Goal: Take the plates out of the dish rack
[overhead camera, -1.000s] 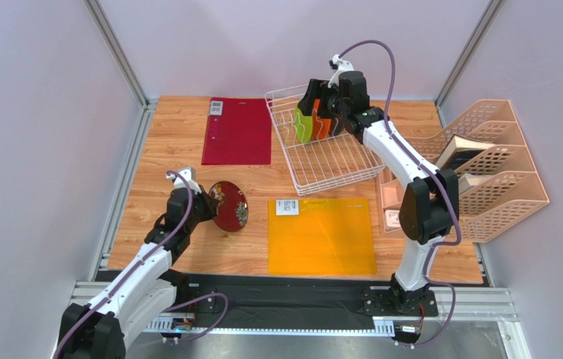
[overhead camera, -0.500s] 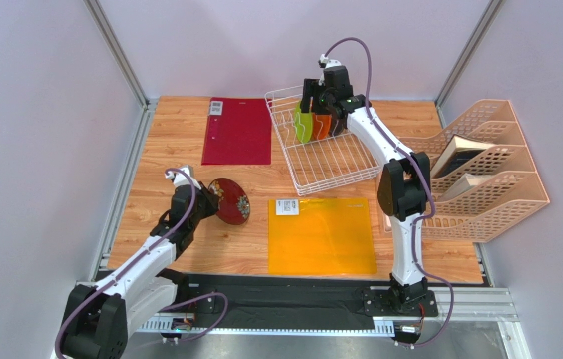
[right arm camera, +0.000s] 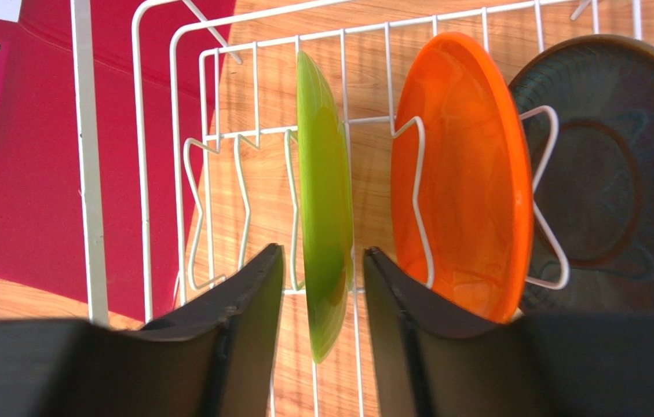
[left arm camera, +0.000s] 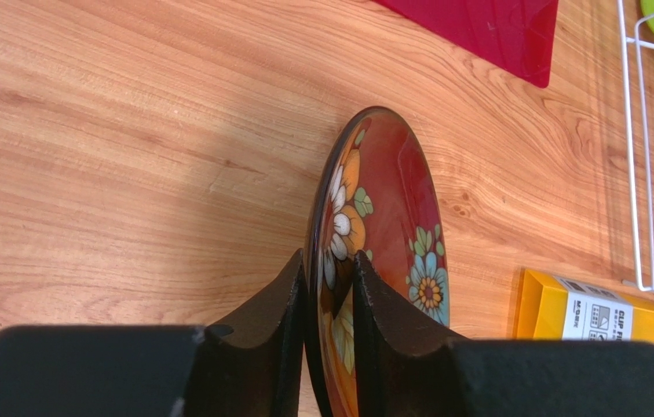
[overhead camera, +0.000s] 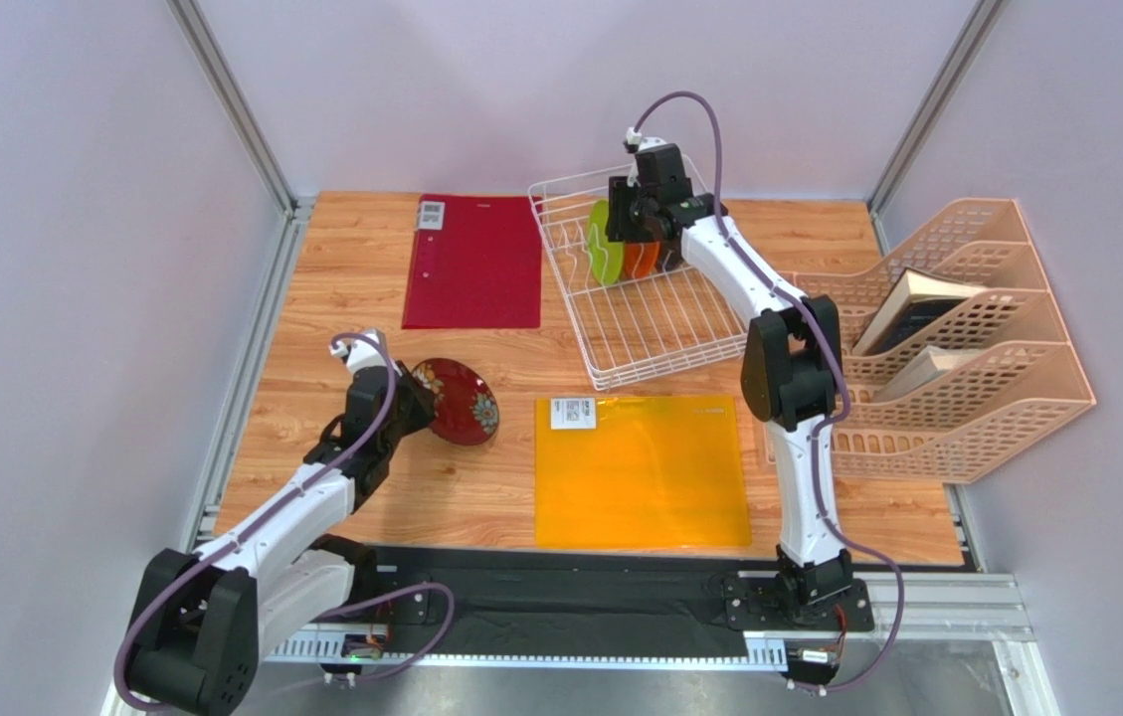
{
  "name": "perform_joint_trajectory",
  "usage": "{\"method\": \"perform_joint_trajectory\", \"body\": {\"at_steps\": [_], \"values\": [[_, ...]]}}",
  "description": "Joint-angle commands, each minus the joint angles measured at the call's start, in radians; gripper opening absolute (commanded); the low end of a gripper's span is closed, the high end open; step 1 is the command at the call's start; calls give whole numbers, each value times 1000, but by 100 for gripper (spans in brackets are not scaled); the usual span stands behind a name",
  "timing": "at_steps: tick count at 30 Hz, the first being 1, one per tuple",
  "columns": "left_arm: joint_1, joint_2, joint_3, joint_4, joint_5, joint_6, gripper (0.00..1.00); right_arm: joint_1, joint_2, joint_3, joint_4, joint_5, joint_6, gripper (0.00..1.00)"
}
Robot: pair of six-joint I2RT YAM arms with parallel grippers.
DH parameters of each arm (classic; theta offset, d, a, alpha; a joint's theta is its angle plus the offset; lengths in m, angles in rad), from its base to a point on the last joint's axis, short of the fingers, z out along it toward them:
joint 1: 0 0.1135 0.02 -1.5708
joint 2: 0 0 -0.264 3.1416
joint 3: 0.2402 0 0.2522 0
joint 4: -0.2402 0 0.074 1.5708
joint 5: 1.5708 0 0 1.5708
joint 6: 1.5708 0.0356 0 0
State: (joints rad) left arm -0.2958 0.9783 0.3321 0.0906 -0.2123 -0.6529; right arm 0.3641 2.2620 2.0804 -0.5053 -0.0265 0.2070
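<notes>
Tabletop (overhead camera: 358, 284), three racked plates (right arm camera: 326, 217) (fourth (left arm camera: 395, 200) perhaps gripped)

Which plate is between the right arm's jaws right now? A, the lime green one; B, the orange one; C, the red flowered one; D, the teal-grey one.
A: the right wrist view shows the green plate edge-on between the right jaws, with a gap on each side.

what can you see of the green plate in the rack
The green plate is round, glossy lime, plastic-looking. It stands on edge between white wire prongs of the rack, leftmost of three, the orange plate to its right, apart. The right tool straddles its near rim, a thin gap showing each side.
</notes>
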Motion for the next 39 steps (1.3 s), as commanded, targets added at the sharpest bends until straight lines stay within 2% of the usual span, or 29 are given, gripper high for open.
{"method": "perform_joint_trajectory", "body": {"at_steps": [1,6,8,9,11,12,16,19,22,24,28,34,35,39], "values": [[1,36,22,-86,-53,44,33,12,31,61,-2,-29,-26,39],[1,43,21,-124,-67,33,36,22,51,72,-6,-15,-37,26],[1,46,22,-134,-75,26,40,29,57,75,-7,-10,-43,22],[1,51,24,-138,-76,24,41,30,59,76,-7,-9,-46,15],[1,66,35,-156,-85,19,53,38,60,76,-9,0,-54,11],[1,71,42,-167,-88,15,55,39,62,78,-7,5,-57,6],[1,94,58,-183,-98,7,58,55,59,84,-12,25,-64,0],[1,85,51,-186,-105,4,63,74,41,75,-1,94,-84,0],[1,83,53,-189,-113,4,71,111,2,35,22,204,-118,0],[1,85,54,-186,-111,6,76,133,-38,-14,69,325,-144,0],[1,79,59,-192,-119,13,78,165,-122,-91,149,505,-173,0],[1,-18,67,-222,-171,32,83,167,-284,-264,258,573,-175,0],[1,-33,67,-223,-180,36,99,167,-300,-273,263,576,-176,0],[1,-99,88,-236,-200,76,100,170,-369,-313,252,600,-178,0]]}}
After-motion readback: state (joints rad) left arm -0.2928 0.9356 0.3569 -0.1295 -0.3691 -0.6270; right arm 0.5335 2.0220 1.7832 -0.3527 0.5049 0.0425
